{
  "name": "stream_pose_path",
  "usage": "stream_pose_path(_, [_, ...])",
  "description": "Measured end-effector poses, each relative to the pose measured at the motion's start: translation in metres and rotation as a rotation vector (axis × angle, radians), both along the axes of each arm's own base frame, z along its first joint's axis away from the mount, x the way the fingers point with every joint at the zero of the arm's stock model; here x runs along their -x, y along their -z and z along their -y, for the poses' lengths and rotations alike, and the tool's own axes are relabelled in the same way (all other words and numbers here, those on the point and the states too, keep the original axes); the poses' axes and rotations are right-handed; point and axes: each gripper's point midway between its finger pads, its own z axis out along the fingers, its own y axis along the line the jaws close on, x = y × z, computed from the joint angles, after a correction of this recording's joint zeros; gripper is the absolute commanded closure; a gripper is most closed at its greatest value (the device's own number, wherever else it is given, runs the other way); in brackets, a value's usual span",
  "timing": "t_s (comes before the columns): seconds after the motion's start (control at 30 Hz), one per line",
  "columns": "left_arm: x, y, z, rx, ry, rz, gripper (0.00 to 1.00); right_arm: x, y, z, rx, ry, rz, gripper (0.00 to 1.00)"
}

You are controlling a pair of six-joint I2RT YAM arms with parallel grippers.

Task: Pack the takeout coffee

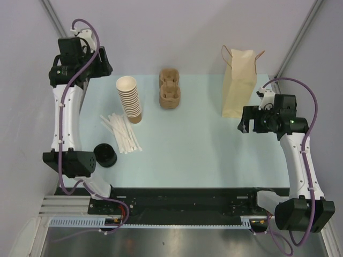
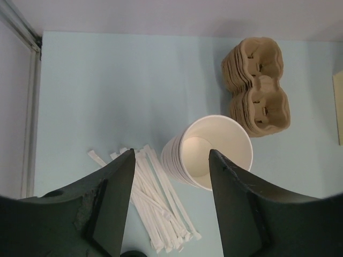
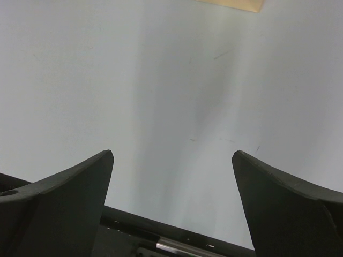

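The left gripper (image 2: 171, 155) has its jaws apart and holds nothing, higher than the cup stack (image 2: 225, 134), on its far left side. Straws (image 2: 161, 209) lie just left of the stack, black lids (image 1: 105, 155) beyond them, and carriers (image 2: 260, 88) are at its right. The right gripper (image 3: 172, 155) stands wide open, well right of the stack. Where the takeout coffee is, I cannot tell.

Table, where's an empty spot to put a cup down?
The biggest bare patch is the middle and front of the table, between the wrapped straws and the right gripper. Another gap lies between the cup carriers and the paper bag. The left side is crowded: stacked cups, straws, black lids.
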Motion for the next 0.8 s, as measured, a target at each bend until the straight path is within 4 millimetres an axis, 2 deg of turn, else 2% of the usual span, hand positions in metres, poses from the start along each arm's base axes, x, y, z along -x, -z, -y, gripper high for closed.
stream_pose_path(0.3, [-0.014,0.046,0.007,0.030,0.031,-0.088,0.47,-0.002,0.005,-0.001,0.004,-0.010,-0.019,0.00])
stream_pose_path(0.47, [-0.015,0.065,0.010,0.034,0.040,-0.120,0.52,-0.004,0.007,-0.001,0.003,-0.011,-0.026,0.00])
stream_pose_path(0.67, [-0.017,0.078,0.015,0.034,0.051,-0.140,0.57,-0.005,0.009,-0.001,0.002,-0.011,-0.036,0.00])
stream_pose_path(0.8, [-0.019,0.082,0.020,0.031,0.063,-0.146,0.65,-0.005,0.010,-0.001,0.002,-0.011,-0.037,0.00])
